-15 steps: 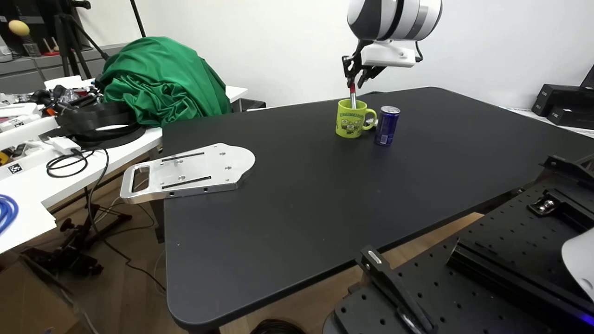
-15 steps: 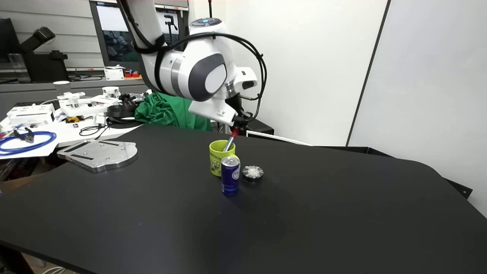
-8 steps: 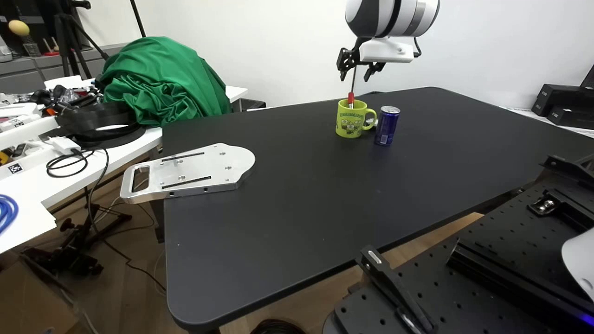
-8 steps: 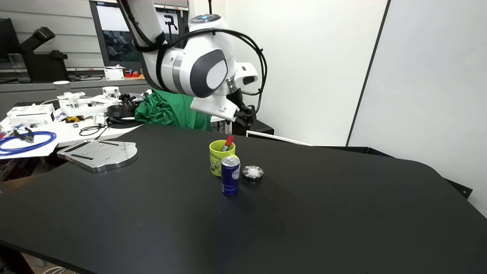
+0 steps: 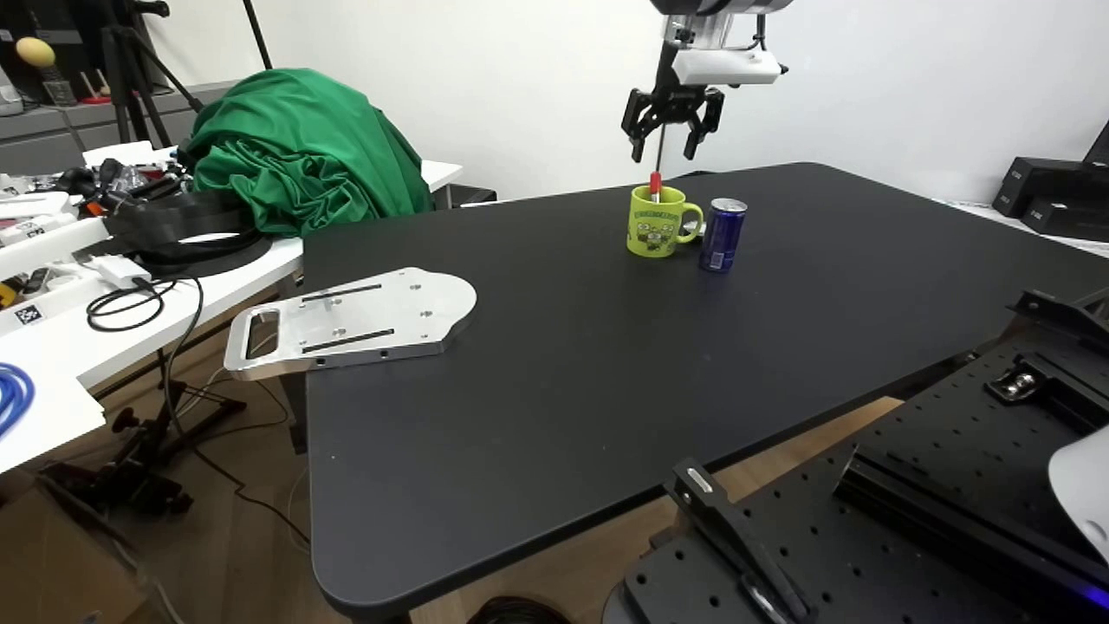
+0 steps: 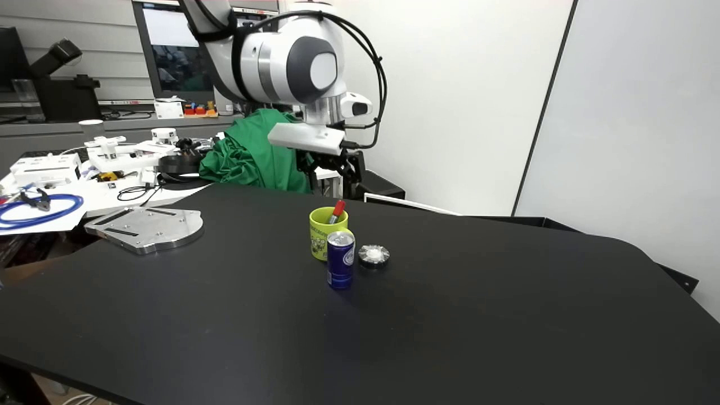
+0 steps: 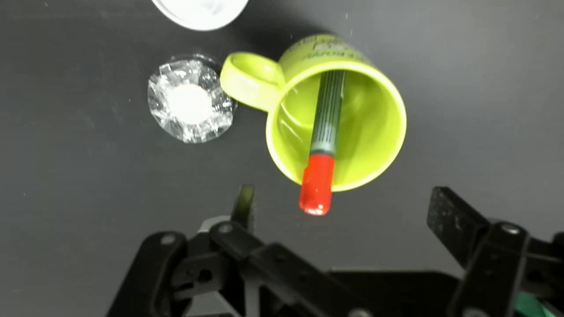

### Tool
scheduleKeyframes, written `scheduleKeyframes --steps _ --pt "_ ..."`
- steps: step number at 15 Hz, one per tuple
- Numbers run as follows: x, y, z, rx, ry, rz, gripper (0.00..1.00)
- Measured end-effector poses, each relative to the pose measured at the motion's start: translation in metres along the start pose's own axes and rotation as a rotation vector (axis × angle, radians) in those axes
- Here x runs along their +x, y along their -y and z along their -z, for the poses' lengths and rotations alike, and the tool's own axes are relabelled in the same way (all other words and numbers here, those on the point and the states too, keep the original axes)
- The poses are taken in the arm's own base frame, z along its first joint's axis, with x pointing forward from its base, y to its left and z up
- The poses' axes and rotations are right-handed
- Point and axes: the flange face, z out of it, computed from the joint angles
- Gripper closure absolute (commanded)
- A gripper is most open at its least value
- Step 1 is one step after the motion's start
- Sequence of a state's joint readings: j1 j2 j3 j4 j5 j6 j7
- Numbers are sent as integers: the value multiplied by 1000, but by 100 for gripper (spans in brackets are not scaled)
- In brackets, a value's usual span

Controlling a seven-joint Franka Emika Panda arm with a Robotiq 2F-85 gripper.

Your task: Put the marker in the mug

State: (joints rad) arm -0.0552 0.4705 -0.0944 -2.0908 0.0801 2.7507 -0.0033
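Observation:
The marker [image 7: 318, 180], with a red cap and a grey-green barrel, leans inside the yellow-green mug [image 7: 400, 132], its cap end sticking out over the rim. Both exterior views show the red cap [image 5: 655, 182] above the mug wall [image 5: 643, 236]; the lower barrel is hidden there. My gripper [image 7: 343, 198] is open, its fingers spread wide with nothing between them. In an exterior view the gripper [image 5: 664, 154] hangs above the mug, apart from the marker. Behind the mug in an exterior view, the gripper [image 6: 332, 184] appears higher than the cap [image 6: 338, 207].
A dark blue can [image 5: 723, 234] stands close to the mug's handle side. Beside them lies a roll of clear tape [image 6: 374, 256], near the mug handle in the wrist view. A silver metal plate [image 5: 372, 316] overhangs the table [image 5: 537, 485] edge.
One second ago the gripper was at the marker's red top. It has since opened and risen, and its wrist has tilted more upright. The marker has dropped lower into the mug.

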Motion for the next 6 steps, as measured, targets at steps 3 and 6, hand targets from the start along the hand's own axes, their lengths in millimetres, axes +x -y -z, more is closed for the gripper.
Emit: scheduleKeyframes --steps 3,6 --pt "4 2 24 -17 142 43 0" --pt "13 4 57 -27 207 80 0"
